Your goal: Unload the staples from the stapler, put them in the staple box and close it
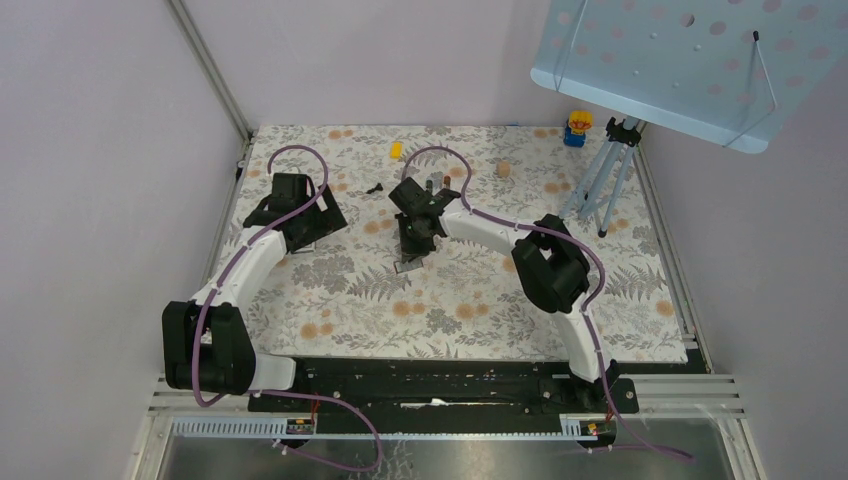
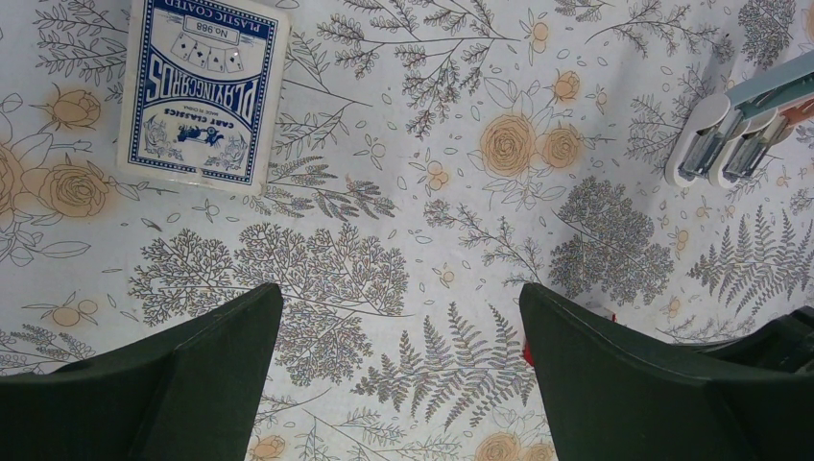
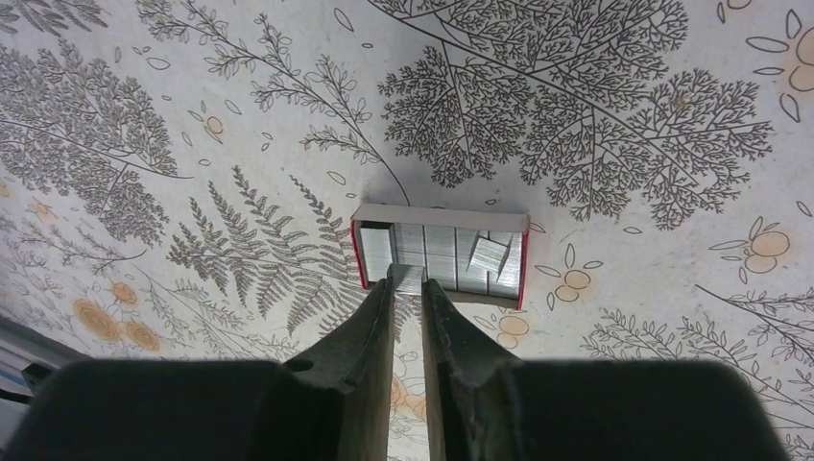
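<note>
Top external: right gripper (image 1: 413,238) hangs directly over the staple box (image 1: 407,264). Left gripper (image 1: 303,222) sits well to its left.
Left wrist: jaws spread wide, empty. Opened stapler (image 2: 734,130) lies ahead and to their right.
Right wrist: fingers pinched nearly closed on a staple strip (image 3: 409,277) at the box's near edge.
Assessment: staples appear still in the box; release is starting.
</note>
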`<act>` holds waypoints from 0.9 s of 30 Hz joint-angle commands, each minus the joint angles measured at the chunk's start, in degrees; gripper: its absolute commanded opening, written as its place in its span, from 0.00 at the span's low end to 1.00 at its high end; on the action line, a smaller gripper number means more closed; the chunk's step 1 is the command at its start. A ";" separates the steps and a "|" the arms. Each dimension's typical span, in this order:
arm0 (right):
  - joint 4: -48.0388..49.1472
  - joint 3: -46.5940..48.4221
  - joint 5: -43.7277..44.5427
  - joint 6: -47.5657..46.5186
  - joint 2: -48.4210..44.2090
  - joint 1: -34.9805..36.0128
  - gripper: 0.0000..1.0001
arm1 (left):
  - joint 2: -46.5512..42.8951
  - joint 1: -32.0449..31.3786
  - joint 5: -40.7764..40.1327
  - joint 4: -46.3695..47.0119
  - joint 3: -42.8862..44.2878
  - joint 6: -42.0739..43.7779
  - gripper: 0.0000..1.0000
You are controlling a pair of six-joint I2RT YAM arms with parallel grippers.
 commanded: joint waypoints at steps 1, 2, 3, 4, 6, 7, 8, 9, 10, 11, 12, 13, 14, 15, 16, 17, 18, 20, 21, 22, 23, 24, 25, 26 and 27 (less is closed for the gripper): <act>0.08 2.19 0.10 0.66 1.15 0.50 0.21 | -1.66 0.54 0.48 2.76 -0.09 -0.39 0.99; 0.06 2.17 0.10 0.64 1.28 0.50 0.21 | -1.69 0.55 0.51 2.81 -0.09 -0.35 0.99; 0.09 2.16 0.10 0.66 1.41 0.50 0.21 | -1.67 0.55 0.51 2.77 -0.09 -0.39 0.99; 0.14 2.18 0.10 0.64 1.62 0.45 0.21 | -1.69 0.55 0.51 2.82 -0.05 -0.38 0.99; 0.14 2.25 0.24 0.69 1.95 0.50 0.22 | -1.66 0.61 0.51 2.78 0.00 -0.38 0.99; 0.15 2.33 0.35 0.59 2.08 0.50 0.22 | -1.65 0.64 0.51 2.82 -0.08 -0.38 0.99; -0.02 2.46 0.41 0.60 2.24 0.50 0.22 | -1.65 0.66 0.51 2.80 -0.09 -0.37 0.99; -0.07 2.53 0.64 0.48 2.36 0.47 0.22 | -1.65 0.65 0.51 2.77 -0.09 -0.39 0.99; -0.26 2.67 0.77 0.46 2.48 0.48 0.23 | -1.70 0.70 0.51 2.79 -0.11 -0.39 0.99; -0.36 2.76 0.95 0.44 2.53 0.49 0.23 | -1.65 0.73 0.51 2.84 -0.09 -0.39 0.99; -0.54 2.84 1.10 0.40 2.59 0.50 0.24 | -1.59 0.73 0.51 2.83 -0.05 -0.39 0.99; -0.58 2.86 1.27 0.31 2.55 0.50 0.25 | -1.56 0.73 1.75 2.82 -0.01 -0.45 0.99; -0.68 2.86 1.37 0.29 2.57 0.47 0.26 | -1.46 0.77 1.94 2.77 -0.01 -0.42 0.99; -0.71 2.93 1.45 0.33 2.55 0.43 0.26 | -1.40 0.81 2.06 2.80 0.00 -0.47 0.99; -0.85 2.95 1.50 0.34 2.58 0.45 0.27 | -1.39 0.82 2.18 2.82 0.00 -0.48 0.99; -0.86 3.03 1.51 0.36 2.58 0.43 0.27 | -1.46 0.82 2.20 2.79 0.00 -0.44 0.99; -0.90 2.97 1.47 0.36 2.41 0.44 0.28 | -1.47 0.82 2.23 2.80 0.00 -0.45 0.99; -0.87 2.99 1.51 0.29 2.25 0.50 0.29 | -1.47 0.82 2.23 2.77 0.00 -0.40 0.99; -0.85 3.04 1.51 0.26 2.05 0.50 0.29 | -1.57 0.82 2.11 2.79 0.00 -0.46 0.99; -0.90 3.11 1.51 0.26 1.89 0.45 0.29 | -1.56 0.82 2.09 2.84 0.00 -0.47 0.99; -0.98 3.25 1.49 0.24 1.80 0.50 0.29 | -1.56 0.86 2.04 2.85 -0.05 -0.46 0.99; -1.07 3.36 1.46 0.16 1.64 0.50 0.30 | -1.60 0.90 2.05 2.79 -0.01 -0.40 0.99; -1.21 3.51 1.36 0.21 1.44 0.50 0.30 | -1.64 0.91 2.09 2.82 0.00 -0.47 0.99; -1.26 3.64 1.27 0.19 1.15 0.50 0.30 | -1.57 0.91 2.06 2.79 0.00 -0.42 0.99; -1.29 3.92 1.23 0.09 0.74 0.48 0.30 | -1.56 0.91 2.09 2.79 -0.06 -0.46 0.99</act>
